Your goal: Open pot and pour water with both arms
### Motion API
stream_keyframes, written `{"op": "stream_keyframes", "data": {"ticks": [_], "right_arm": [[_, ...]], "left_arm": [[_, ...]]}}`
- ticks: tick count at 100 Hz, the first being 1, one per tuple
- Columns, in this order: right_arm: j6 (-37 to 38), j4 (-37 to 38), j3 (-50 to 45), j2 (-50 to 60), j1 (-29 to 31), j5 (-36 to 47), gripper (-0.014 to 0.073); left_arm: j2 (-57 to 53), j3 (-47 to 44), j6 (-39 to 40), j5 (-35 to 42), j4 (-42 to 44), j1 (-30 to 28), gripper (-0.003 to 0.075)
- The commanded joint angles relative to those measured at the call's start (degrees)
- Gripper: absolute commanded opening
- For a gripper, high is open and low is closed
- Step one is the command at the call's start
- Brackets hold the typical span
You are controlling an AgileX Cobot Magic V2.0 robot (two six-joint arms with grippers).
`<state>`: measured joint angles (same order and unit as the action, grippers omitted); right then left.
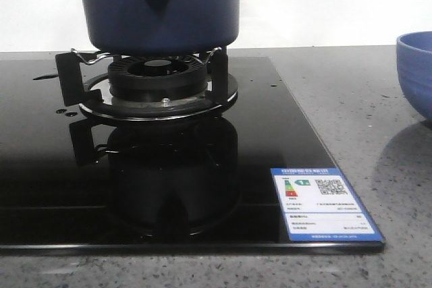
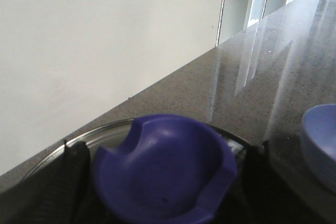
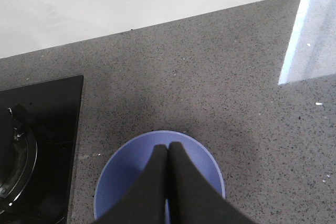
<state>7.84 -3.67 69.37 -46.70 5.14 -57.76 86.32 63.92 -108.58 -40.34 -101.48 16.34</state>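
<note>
You have one pot [image 1: 158,8], dark navy and glossy, sitting on the burner [image 1: 156,79] of the black glass hob [image 1: 283,133] at the far left of the counter, its handle socket with the round hole facing the front camera. One lighter blue bowl [image 1: 415,72] stands on the speckled grey counter [image 1: 351,85] to the right of the hob, apart from it.

Your left gripper's own fingers are too dark and blurred to read in the left wrist view, so you cannot tell how its jaws stand. A dark blue, scooped knob [image 2: 165,169] over a round rim fills the space right in front of them.

Your right gripper [image 3: 168,153] has its two black fingers pressed together, empty, hanging over the bowl, well away from the pot. The bowl's inside shows nothing you can make out.
</note>
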Motion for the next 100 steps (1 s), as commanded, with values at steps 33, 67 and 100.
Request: {"op": "stream_keyframes", "data": {"ticks": [33,67,100], "right_arm": [[-14.4,-0.8,-10.3,10.4,-5.8,17.3,-0.0063],[-15.7,-6.1,-37.2,34.1,-11.6,34.4,-0.0063],[-15.7,-6.8,-41.7,41.0,-11.8,38.8,-0.0063]], "left_arm": [[-24.4,-5.5,8.7,12.8,0.5,0.3,0.0354],[-57.8,-30.3,8.7,30.1,0.5,0.3,-0.002],[-75.2,-42.5,8.7,32.4,0.4,0.3,-0.002]]}}
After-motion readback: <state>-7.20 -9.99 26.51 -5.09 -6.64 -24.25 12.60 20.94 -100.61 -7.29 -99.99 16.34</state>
